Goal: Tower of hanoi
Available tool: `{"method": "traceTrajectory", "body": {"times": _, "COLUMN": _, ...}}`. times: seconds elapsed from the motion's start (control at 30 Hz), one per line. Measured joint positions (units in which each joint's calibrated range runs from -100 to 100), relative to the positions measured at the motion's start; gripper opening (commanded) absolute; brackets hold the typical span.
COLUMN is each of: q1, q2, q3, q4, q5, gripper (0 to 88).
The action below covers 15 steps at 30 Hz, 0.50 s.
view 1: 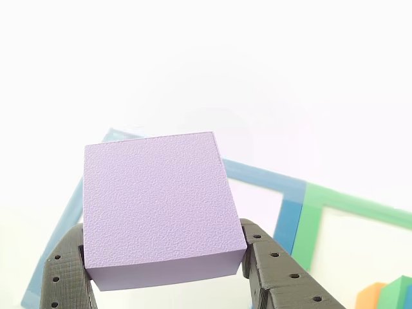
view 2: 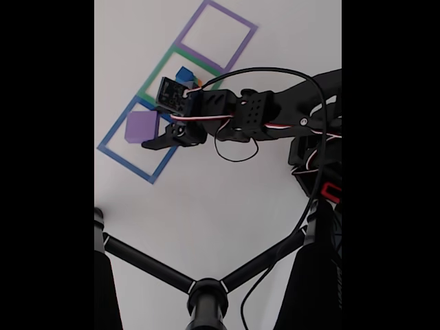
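Note:
The purple slab (view 1: 158, 206) sits between my gripper's (view 1: 162, 233) two dark fingers, which press on its left and right sides. In the fixed view the purple slab (view 2: 141, 126) is above the flat blue square outline (view 2: 130, 165), with the gripper (view 2: 152, 129) reaching in from the right. The slab is lifted, not resting. An orange block (view 1: 372, 296) and a green block (view 1: 400, 290) peek in at the lower right corner. A blue cube (view 2: 183, 73) shows behind the wrist, inside the green outline (view 2: 159, 69), with an orange edge (view 2: 200, 82) beside it.
Three flat square outlines run in a diagonal row on the white table: blue (view 1: 283, 183), green (view 1: 360, 203), and purple (view 2: 234, 17). A black forked stand (view 2: 199, 289) crosses the bottom of the fixed view. The arm (view 2: 275, 117) and its cables fill the right.

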Motion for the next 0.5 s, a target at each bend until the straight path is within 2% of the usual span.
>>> {"method": "traceTrajectory", "body": {"times": 0.2, "q1": -0.16, "q2": 11.4, "q3": 0.0, "q4": -12.2, "q5": 0.0, "gripper": 15.3}}
{"method": "traceTrajectory", "body": {"times": 0.5, "q1": -1.88, "q2": 19.76, "q3": -0.09, "q4": -21.83, "q5": 0.0, "gripper": 15.3}}
